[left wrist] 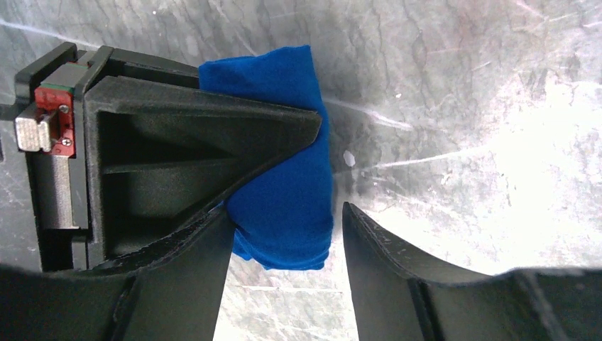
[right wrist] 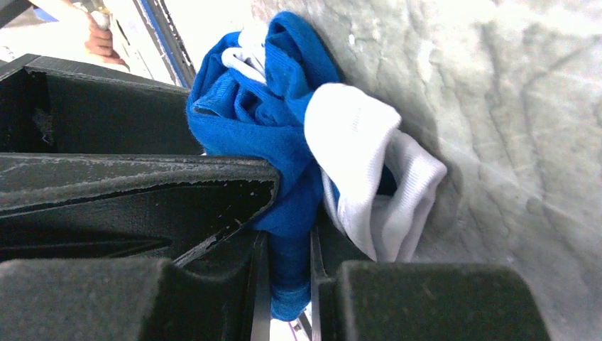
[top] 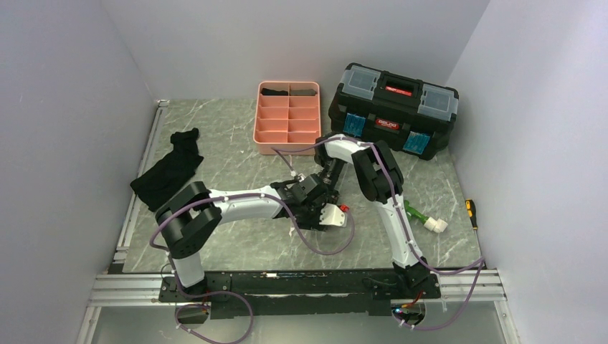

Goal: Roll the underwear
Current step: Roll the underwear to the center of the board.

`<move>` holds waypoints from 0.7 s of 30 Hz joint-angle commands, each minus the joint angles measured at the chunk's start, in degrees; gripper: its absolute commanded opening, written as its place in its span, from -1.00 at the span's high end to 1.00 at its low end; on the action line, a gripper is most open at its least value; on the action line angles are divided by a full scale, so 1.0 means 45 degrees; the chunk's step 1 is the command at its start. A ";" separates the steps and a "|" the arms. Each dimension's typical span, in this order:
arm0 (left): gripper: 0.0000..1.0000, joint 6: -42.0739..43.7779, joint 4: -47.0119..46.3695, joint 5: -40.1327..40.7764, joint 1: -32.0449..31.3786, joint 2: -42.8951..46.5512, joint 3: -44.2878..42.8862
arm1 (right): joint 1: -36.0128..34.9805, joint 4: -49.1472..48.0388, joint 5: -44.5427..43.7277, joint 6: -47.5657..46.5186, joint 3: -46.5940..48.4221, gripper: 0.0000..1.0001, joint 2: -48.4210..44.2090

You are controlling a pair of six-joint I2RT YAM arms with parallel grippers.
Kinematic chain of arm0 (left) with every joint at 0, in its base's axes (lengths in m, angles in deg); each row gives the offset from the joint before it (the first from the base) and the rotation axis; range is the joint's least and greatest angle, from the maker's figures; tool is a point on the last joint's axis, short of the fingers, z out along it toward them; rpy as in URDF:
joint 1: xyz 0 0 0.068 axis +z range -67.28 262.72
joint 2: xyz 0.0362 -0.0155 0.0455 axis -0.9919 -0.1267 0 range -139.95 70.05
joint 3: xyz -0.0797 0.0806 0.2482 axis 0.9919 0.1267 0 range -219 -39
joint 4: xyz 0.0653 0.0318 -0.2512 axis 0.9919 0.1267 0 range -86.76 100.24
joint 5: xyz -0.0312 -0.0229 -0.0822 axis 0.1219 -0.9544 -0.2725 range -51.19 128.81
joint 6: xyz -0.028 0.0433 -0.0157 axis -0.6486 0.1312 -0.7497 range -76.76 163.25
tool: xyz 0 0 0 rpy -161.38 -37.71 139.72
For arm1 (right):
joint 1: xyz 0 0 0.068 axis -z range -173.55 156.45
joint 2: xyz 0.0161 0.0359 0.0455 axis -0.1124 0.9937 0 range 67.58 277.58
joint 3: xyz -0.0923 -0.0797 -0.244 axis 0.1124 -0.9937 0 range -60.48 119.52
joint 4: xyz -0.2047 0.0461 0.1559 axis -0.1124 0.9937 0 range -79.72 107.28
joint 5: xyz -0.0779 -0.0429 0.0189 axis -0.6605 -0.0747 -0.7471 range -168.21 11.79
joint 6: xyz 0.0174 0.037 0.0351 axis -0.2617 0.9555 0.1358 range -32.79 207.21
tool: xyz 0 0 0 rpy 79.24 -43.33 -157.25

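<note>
- Counting from above, two arms (top: 244, 204), one pink tray (top: 259, 115), one black toolbox (top: 393, 107), one black cloth (top: 168, 172), one green-and-white object (top: 423, 217) and one yellow-and-black tool (top: 471, 213) are found on or beside the grey marbled tabletop (top: 236, 143).
- One underwear (left wrist: 284, 185) is seen, a bright-blue bundle with a white band. It lies on the tabletop near its middle, under the two wrists that meet there, and from above it is hidden by them.
- The jaws of the left gripper (left wrist: 287, 213) are held wide around the bundle. One finger (left wrist: 199, 284) touches the fabric and the other (left wrist: 397, 277) stands apart from it.
- The jaws of the right gripper (right wrist: 284, 241) are closed narrowly, with a fold of the blue fabric pinched between them.
- The tray is placed at 12 o'clock and divided into two columns, with dark items held in its far row.
- The toolbox is set at 1 o'clock. Two blue latches and two red labels are shown, but the white writing is too small to be read.
- The cloth is spread at 9 o'clock and the green-and-white object lies at 4 o'clock. The tool lies beyond that object, at the tabletop's edge.
</note>
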 commanded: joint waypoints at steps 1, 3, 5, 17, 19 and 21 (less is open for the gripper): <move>-0.26 -0.0240 -0.0244 -0.0692 -0.0300 -0.0912 -0.0296 | -0.0159 -0.2347 -0.2072 -0.0359 -0.0229 1.00 0.0186; -0.26 -0.0368 -0.0312 -0.0677 -0.0300 -0.1053 -0.0306 | -0.0136 -0.2271 -0.2006 -0.0378 -0.0089 1.00 0.0237; -0.24 -0.0501 -0.0269 -0.0711 -0.0300 -0.1193 -0.0334 | -0.0140 -0.2228 -0.1976 -0.0388 0.0011 1.00 0.0259; 0.31 -0.1795 -0.0564 -0.1584 -0.0300 -0.1723 0.0179 | -0.0013 -0.2206 -0.2014 -0.0208 -0.0105 1.00 -0.0016; 0.37 -0.2095 -0.0509 -0.1714 -0.0300 -0.1786 0.0165 | -0.0015 -0.2202 -0.1913 -0.0175 -0.0195 1.00 -0.0124; 0.42 -0.2393 -0.0417 -0.1845 -0.0300 -0.1791 0.0170 | -0.0013 -0.2218 -0.1878 -0.0122 -0.0246 1.00 -0.0253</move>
